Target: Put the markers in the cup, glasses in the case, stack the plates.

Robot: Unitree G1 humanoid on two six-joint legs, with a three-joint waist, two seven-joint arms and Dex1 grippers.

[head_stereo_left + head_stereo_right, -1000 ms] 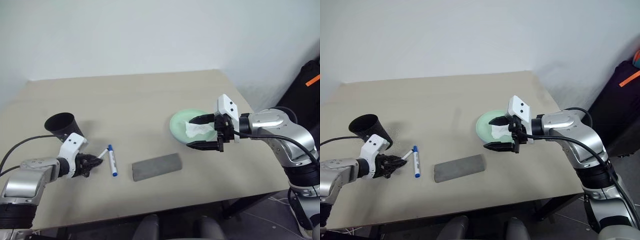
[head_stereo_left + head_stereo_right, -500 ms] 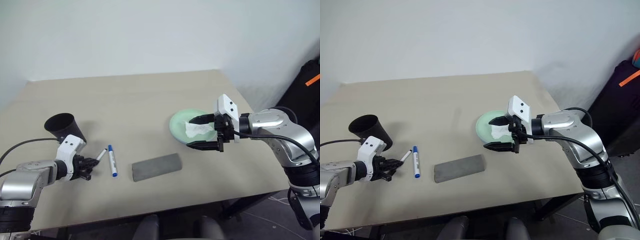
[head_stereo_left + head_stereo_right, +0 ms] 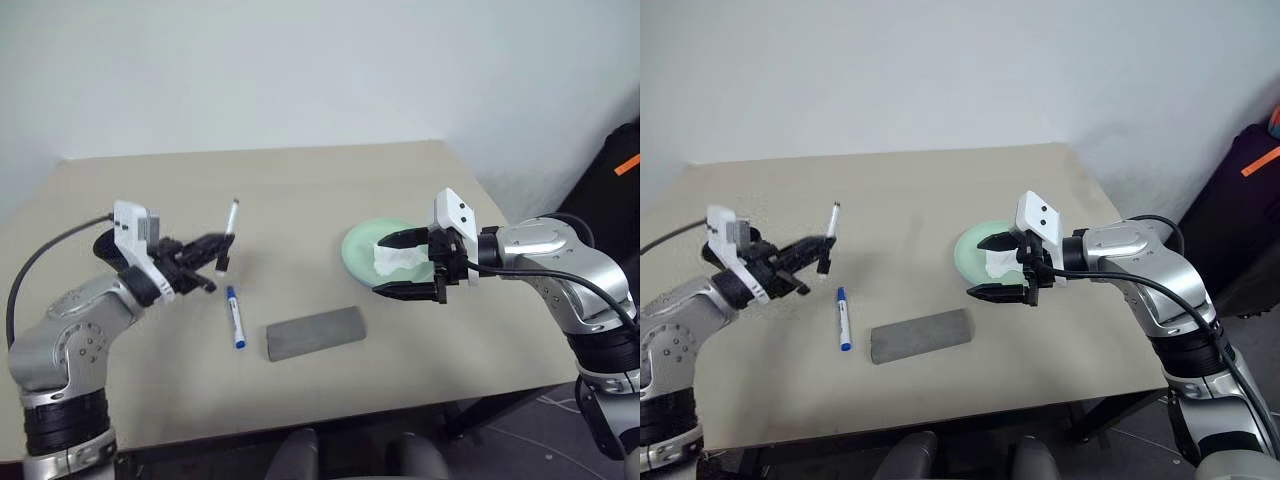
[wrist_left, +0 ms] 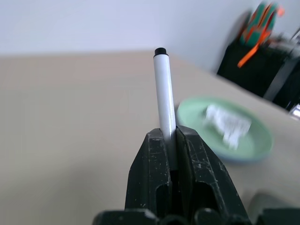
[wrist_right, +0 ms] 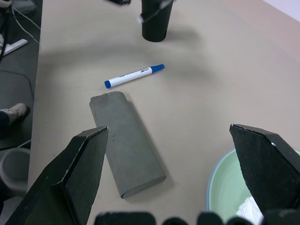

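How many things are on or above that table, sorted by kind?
Markers: 2, black-capped marker held up by the left gripper, blue-capped marker lying flat.
Cup: 1
Grey case: 1
Green plate: 1
Tissue: 1
Total: 6

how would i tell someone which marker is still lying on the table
Start at the grey case near the table's front edge and look just to its left, on the side of the left gripper. The marker lying flat there is white with a blue cap and blue print. The other marker is held upright in the air.
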